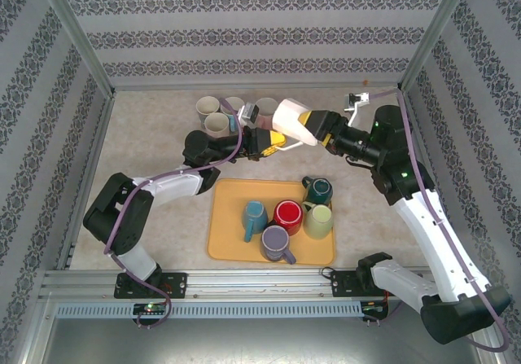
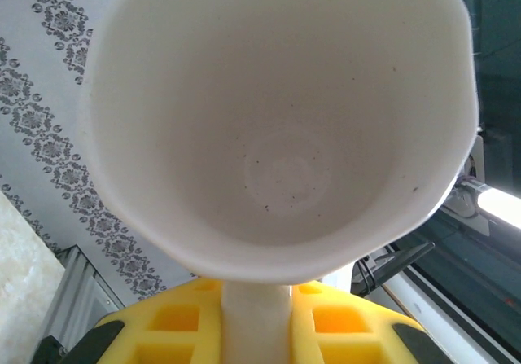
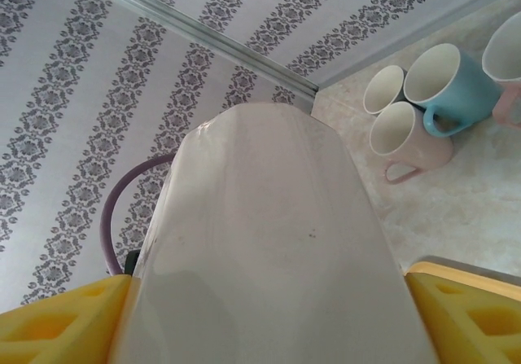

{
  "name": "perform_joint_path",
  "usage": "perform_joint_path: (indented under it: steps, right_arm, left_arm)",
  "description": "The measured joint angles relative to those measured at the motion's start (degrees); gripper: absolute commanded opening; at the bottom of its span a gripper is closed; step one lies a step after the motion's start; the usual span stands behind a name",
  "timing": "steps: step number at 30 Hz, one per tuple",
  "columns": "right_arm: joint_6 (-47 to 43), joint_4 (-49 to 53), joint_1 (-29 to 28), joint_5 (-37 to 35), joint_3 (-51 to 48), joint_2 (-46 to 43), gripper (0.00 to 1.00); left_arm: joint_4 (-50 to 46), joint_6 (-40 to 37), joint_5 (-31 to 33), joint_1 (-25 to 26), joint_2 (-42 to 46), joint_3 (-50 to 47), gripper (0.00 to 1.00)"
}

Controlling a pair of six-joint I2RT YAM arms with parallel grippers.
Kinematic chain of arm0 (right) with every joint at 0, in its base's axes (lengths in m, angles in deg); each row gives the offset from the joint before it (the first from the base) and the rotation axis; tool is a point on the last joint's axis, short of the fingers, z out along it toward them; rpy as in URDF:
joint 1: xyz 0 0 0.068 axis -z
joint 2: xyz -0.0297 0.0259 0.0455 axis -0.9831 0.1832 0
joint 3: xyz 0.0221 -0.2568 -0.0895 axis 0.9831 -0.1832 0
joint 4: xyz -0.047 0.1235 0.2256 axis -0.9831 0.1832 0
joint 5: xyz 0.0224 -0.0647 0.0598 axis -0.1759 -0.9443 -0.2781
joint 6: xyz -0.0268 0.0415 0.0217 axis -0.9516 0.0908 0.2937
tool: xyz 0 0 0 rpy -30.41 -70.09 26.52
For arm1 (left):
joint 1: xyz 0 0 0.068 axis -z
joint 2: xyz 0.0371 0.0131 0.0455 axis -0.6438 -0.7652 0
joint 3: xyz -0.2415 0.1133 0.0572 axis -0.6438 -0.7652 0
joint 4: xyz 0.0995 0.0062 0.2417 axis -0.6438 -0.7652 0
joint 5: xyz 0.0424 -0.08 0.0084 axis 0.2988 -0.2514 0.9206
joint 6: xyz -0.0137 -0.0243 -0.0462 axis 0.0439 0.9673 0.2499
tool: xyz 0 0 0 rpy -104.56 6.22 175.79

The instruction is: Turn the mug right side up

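Tray (image 1: 228,246): orange-yellow | on tray: blue mug (image 1: 254,215), red mug (image 1: 287,215), purple mug (image 1: 275,241), teal mug (image 1: 318,189), pale green mug (image 1: 318,220) | beyond tray's far edge: upright mug cluster (image 1: 216,123)

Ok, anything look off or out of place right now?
Nothing spilled or broken. One oddity: the white mug hangs sideways in mid-air, the left end effector on its handle, the right end effector around its body.

beige table (image 1: 155,132) w/ yellow tray (image 1: 231,198) & mug cluster (image 1: 216,115) at back.
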Motion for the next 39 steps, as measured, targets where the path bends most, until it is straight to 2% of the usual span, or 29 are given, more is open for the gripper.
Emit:
perform_joint_path:
  steps: [3,8,11,14,19,23,30,39]
  right_arm:
    - [-0.70,1.11,0.33,-0.26,0.00,-0.70,0.97]
    - [-4.81,7.98,0.90,-4.48,1.05,-2.47,0.98]
    - [-7.65,14.01,1.73,-9.53,2.47,-3.56,0.98]
    - [-10.62,21.00,2.05,-16.28,6.01,-4.11,0.98]
    - [-15.52,30.38,2.62,-28.28,10.47,-6.21,0.98]
    - [-18.60,35.08,3.19,-34.64,10.51,-9.90,0.98]
    - [-22.10,38.05,3.37,-40.33,9.42,-15.78,0.98]
    - [-23.17,37.99,3.37,-41.09,2.91,-18.64,0.98]
  left_arm:
    - [-0.61,-0.70,-0.83,0.02,0.00,0.55,0.00]
    - [-11.47,-9.05,-1.90,0.07,1.64,1.40,0.00]
    - [-26.67,-18.69,-1.49,0.11,5.11,3.85,0.00]
    - [-46.77,-32.04,1.86,0.48,7.63,10.16,0.00]
    - [-75.49,-52.74,13.25,2.82,5.51,26.12,0.00]
    - [-89.09,-63.80,24.90,5.86,-0.55,37.24,0.00]
    - [-100.13,-71.97,41.29,8.76,-13.62,46.47,0.00]
    - [-105.92,-74.23,56.78,8.81,-28.13,58.97,0.00]
